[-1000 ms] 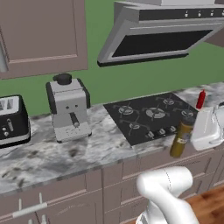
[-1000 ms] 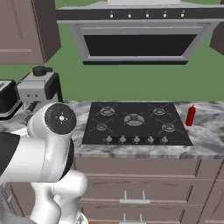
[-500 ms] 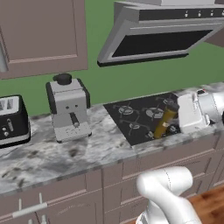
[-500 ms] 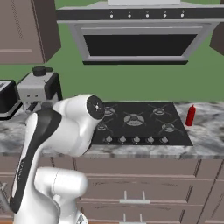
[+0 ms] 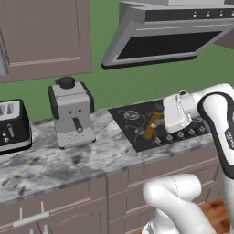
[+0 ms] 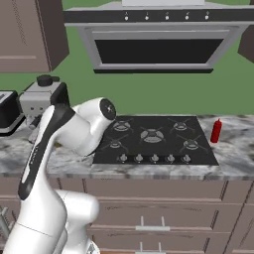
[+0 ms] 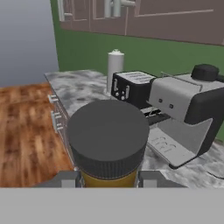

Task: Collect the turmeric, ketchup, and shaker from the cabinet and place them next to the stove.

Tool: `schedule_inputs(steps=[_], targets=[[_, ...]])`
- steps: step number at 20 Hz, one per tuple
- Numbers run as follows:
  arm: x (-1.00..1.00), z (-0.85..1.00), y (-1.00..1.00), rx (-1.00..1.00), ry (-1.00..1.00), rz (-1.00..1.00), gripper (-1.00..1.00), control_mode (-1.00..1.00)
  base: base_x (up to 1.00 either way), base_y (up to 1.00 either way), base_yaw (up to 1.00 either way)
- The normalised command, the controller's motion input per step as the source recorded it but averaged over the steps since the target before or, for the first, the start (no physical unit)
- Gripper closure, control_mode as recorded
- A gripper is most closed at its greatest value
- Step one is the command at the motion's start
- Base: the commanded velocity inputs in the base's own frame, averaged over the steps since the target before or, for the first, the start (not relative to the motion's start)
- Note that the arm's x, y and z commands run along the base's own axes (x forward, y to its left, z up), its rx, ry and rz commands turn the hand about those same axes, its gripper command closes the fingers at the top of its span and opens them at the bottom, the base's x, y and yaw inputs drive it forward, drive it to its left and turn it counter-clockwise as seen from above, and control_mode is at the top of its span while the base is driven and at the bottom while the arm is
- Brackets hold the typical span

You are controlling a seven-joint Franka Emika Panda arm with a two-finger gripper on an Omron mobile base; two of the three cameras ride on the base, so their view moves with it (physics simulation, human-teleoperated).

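My gripper [image 5: 161, 116] is shut on the turmeric [image 5: 151, 125], a mustard-brown jar with a dark cap. It holds the jar tilted above the left front part of the black stove [image 5: 135, 135]. In the hand view the dark cap of the turmeric [image 7: 108, 133] sits between the fingertips [image 7: 65, 179], with the gripper [image 7: 108, 178] closed around the yellow body. The red ketchup [image 6: 216, 131] stands upright on the counter just right of the stove [image 6: 154, 149]. The shaker is out of view.
A grey coffee machine [image 5: 71, 112] and a black toaster [image 5: 13, 125] stand on the marble counter [image 5: 68, 160] left of the stove. A range hood [image 5: 169, 36] hangs above. The hand view also holds a paper towel roll [image 7: 115, 65] behind the toaster [image 7: 131, 87].
The arm has swung left with the turmeric, from the counter's front edge right of the stove to above the stove's left part. The jar went from upright to tilted.
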Motion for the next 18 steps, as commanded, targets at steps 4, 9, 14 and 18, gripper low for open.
schedule_inputs(steps=[4,9,14,18], targets=[[0.55,-0.25,0.45,-0.06,0.0,0.0,1.0,-1.0,0.0,0.0,0.0],[0.5,-0.31,0.21,-0.05,0.0,0.0,1.0,-1.0,0.0,0.0,0.0],[0.41,-0.34,0.0,-0.02,-0.03,0.0,1.0,-1.0,0.0,0.0,0.0],[0.39,-0.28,0.0,-0.02,-0.01,0.0,1.0,-1.0,0.0,0.0,0.0]])
